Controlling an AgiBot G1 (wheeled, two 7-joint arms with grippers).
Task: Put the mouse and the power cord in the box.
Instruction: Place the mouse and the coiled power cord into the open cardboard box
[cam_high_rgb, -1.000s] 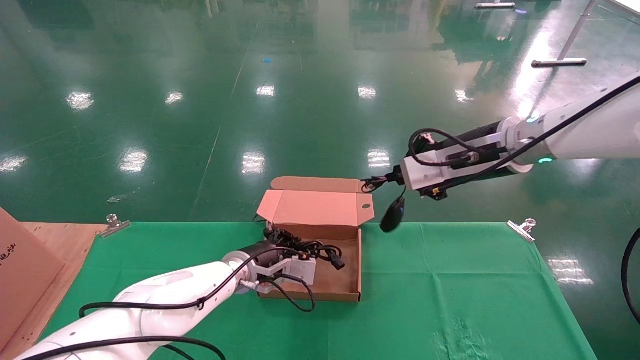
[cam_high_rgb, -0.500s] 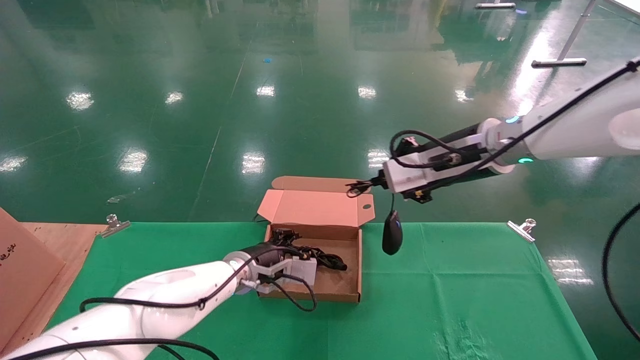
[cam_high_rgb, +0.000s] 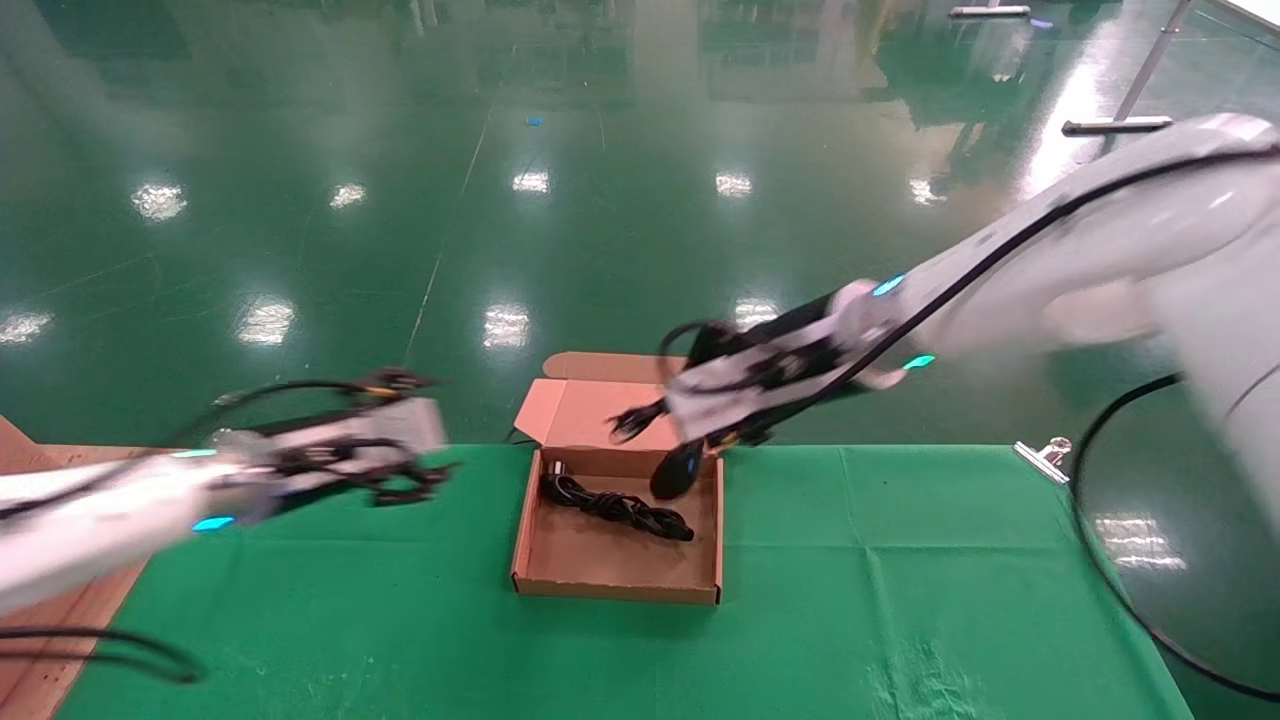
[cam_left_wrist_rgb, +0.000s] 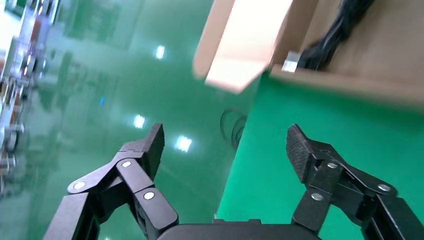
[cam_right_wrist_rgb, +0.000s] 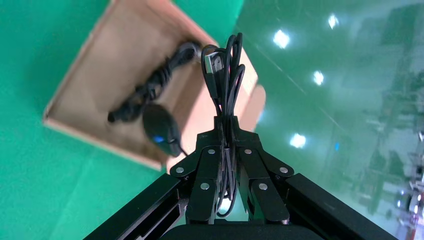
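Note:
The box (cam_high_rgb: 617, 590) lies open at the middle of the green cloth, its lid (cam_high_rgb: 590, 412) standing up at the back. The power cord (cam_high_rgb: 615, 505) lies coiled on the box floor. My right gripper (cam_high_rgb: 635, 420) hovers over the box's far right corner, shut on the bundled wire (cam_right_wrist_rgb: 225, 70) of the mouse (cam_high_rgb: 677, 470), which dangles just above that corner. In the right wrist view the mouse (cam_right_wrist_rgb: 161, 129) hangs over the box (cam_right_wrist_rgb: 95, 85) beside the power cord (cam_right_wrist_rgb: 150, 90). My left gripper (cam_high_rgb: 420, 470) is left of the box, open and empty (cam_left_wrist_rgb: 226, 147).
A metal clip (cam_high_rgb: 1043, 458) holds the green cloth (cam_high_rgb: 900, 580) at the table's far right edge. Bare wood (cam_high_rgb: 40, 680) and a brown board (cam_high_rgb: 10, 440) show at the far left. A black cable (cam_high_rgb: 1100, 560) hangs beside the table's right side.
My left gripper has let go of the power cord and pulled out of the box to the left. My right gripper has swung left and lower, bringing the dangling mouse over the box.

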